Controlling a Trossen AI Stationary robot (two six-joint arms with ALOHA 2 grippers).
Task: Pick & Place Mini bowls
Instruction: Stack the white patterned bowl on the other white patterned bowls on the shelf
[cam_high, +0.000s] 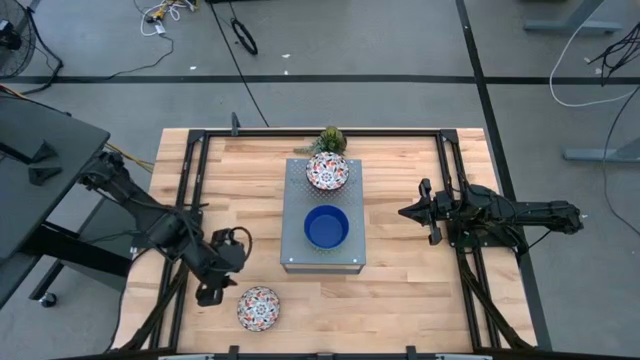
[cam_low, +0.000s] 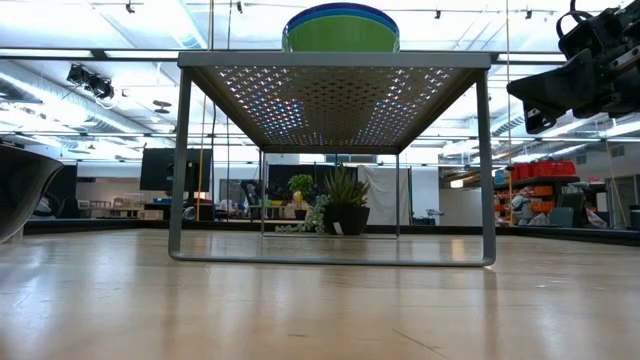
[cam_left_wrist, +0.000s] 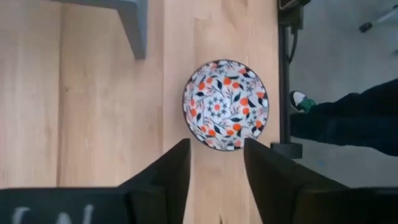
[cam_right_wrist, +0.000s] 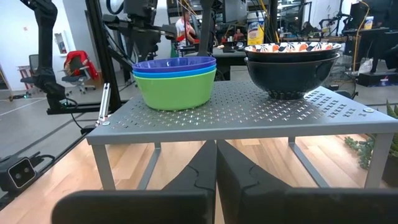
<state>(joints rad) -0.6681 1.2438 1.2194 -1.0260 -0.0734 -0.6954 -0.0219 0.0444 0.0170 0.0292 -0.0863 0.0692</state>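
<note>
- Floral bowl (cam_high: 258, 307) on table (cam_high: 400, 290), near-left corner; sits just near-right of left gripper (cam_high: 213, 291), apart, not touching.
- Left gripper: fingers (cam_left_wrist: 166, 177) spread, holding nothing, bowl just beyond tips.
- Grey box (cam_high: 323, 255): blue/green bowl stack (cam_high: 326, 226) near side, floral-on-dark stack (cam_high: 327, 171) far side.
- Right gripper (cam_high: 405, 212): right of box, fingers pressed together, empty.

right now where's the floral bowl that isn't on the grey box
In the high view the lone floral bowl sits on the table's near left corner, just past the open left gripper, well clear of the grey box.
</note>
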